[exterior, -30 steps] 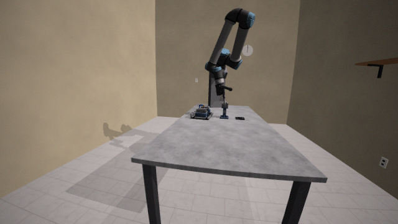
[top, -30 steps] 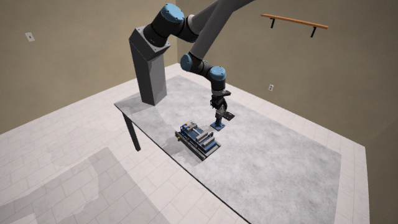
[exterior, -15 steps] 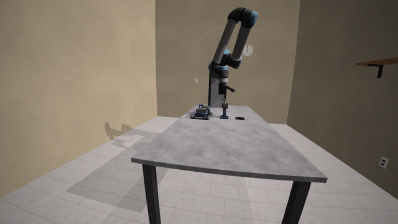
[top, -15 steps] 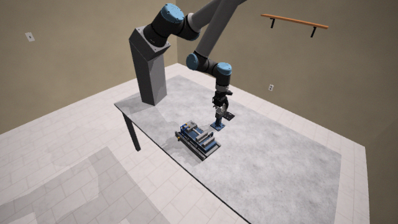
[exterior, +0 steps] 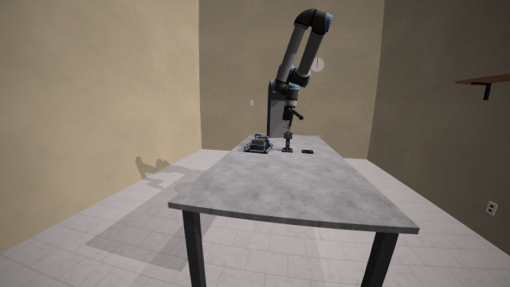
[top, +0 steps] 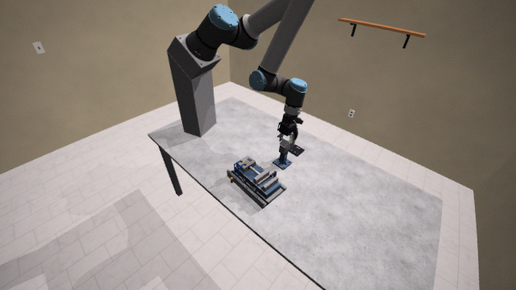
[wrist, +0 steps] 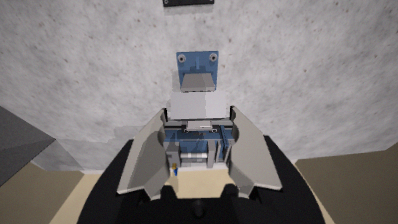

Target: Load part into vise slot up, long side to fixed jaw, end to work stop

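While the gripper [top: 287, 138] [exterior: 288, 127] [wrist: 198, 107] points down over the blue stand [top: 282, 163] [exterior: 287, 150] [wrist: 197, 62], its fingers stand about half open, with gaps showing beside the pale block [top: 285, 145] [exterior: 288, 135] [wrist: 198, 105], clamped on nothing. The block lies on the stand's top, between the vise [top: 258, 177] [exterior: 258, 146] [wrist: 193, 147], near one long edge of the table [top: 347, 209] [exterior: 295, 179] [wrist: 310, 65], and the black plate [top: 297, 150] [exterior: 307, 151] [wrist: 188, 2], toward the opposite long edge.

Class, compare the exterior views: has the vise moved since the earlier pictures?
No; the vise sits at the same spot beside the table's left edge.
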Tool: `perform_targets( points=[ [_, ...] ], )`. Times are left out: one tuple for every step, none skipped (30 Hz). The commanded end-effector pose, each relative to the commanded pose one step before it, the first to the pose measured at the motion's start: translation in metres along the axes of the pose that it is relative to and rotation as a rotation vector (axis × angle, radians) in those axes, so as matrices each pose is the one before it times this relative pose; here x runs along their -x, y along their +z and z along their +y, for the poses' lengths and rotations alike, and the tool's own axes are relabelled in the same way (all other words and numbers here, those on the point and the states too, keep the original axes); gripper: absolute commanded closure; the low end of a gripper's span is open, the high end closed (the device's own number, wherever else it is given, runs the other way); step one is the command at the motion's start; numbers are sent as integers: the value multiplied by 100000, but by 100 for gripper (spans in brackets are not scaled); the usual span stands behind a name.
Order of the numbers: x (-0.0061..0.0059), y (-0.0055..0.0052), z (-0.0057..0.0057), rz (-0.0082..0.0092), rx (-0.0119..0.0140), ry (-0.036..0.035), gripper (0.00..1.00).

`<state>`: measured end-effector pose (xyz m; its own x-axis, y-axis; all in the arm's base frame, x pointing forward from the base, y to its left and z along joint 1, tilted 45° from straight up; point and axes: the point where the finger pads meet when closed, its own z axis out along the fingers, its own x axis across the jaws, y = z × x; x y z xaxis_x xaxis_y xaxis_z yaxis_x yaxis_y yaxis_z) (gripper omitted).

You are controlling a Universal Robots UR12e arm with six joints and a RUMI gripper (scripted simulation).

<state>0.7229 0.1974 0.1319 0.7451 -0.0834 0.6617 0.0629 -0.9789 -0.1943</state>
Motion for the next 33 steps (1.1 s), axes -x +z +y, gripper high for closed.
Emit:
perform_targets(
  points=[
    [-18,-8,-56,7,4809,14,49],
    [-1,-3,-10,7,1181,1,49],
    [4,8,-9,-20,1175,1,49],
    [1,2,-9,-4,1169,0,49],
    [-2,-5,-10,12,1162,0,49],
    [-3,-7,-10,17,1156,0,49],
    [4,9,-8,-23,1151,2,49],
    [1,3,-9,-7,1144,1,49],
    [-1,-3,-10,8,1137,-1,49],
    [-4,-9,-10,23,1129,-2,49],
    [0,0,0,0,0,0,49],
    [0,0,0,0,0,0,49],
    [3,7,-8,-18,1126,3,49],
    [2,5,-8,-12,1118,2,49],
    [0,-1,-9,2,1110,0,49],
    [-3,-7,-10,17,1101,-2,49],
    [-1,-1,-9,3,1096,1,49],
    [3,8,-8,-18,1091,4,49],
    [1,2,-8,-4,1082,1,49],
    [-2,-4,-9,9,1072,-2,49],
    [-4,-9,-10,23,1061,-4,49],
    [3,8,-7,-19,1061,5,49],
    [2,5,-8,-12,1052,3,49],
    [0,0,-8,1,1041,0,49],
    [-2,-5,-9,14,1030,-3,49],
    [-3,-6,-9,15,1020,-3,49],
    [4,9,-7,-22,1021,6,49],
    [0,0,0,0,0,0,49],
    [0,0,0,0,0,0,49],
    [2,4,-8,-9,1008,3,49],
    [0,-1,-8,3,996,-1,49],
    [-2,-6,-9,15,983,-4,49],
    [-2,-5,-8,11,974,-2,49]
  ],
)
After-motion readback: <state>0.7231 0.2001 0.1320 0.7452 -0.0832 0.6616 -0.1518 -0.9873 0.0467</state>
